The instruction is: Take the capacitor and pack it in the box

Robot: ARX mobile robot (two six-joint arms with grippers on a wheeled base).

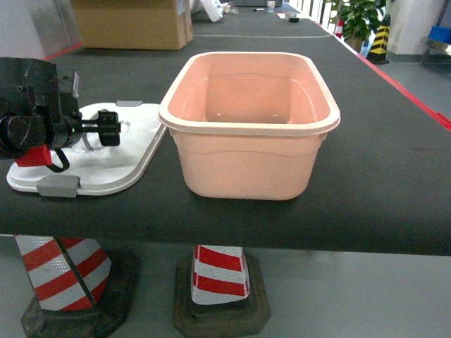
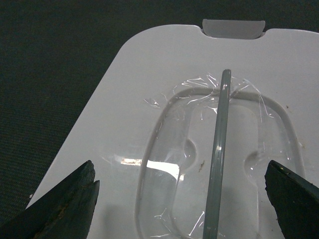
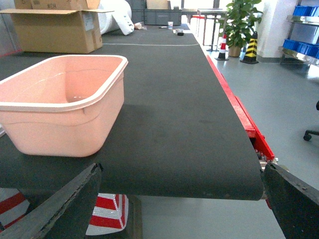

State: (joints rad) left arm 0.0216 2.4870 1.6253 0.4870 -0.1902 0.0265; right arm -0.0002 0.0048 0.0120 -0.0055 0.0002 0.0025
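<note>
The box [image 1: 248, 163] is a salmon-pink tub standing open and empty in the middle of the black table; in the right wrist view the box [image 3: 60, 124] sits at the left. Its white lid [image 1: 120, 165] lies flat to the left of it. My left gripper [image 2: 182, 199] hangs open over the lid [image 2: 149, 64], its fingers either side of the lid's grey handle bar [image 2: 219, 149]. My right gripper [image 3: 182, 199] is open with nothing in it, low before the table's front edge and right of the box. The capacitor is out of view.
A brown cardboard carton [image 1: 130, 24] stands at the table's far left. Striped traffic cones [image 1: 220, 278] stand under the front edge. A red strip [image 3: 239, 112] runs along the table's right side. Plants [image 3: 241, 20] and blue bins [image 3: 304, 10] are far off.
</note>
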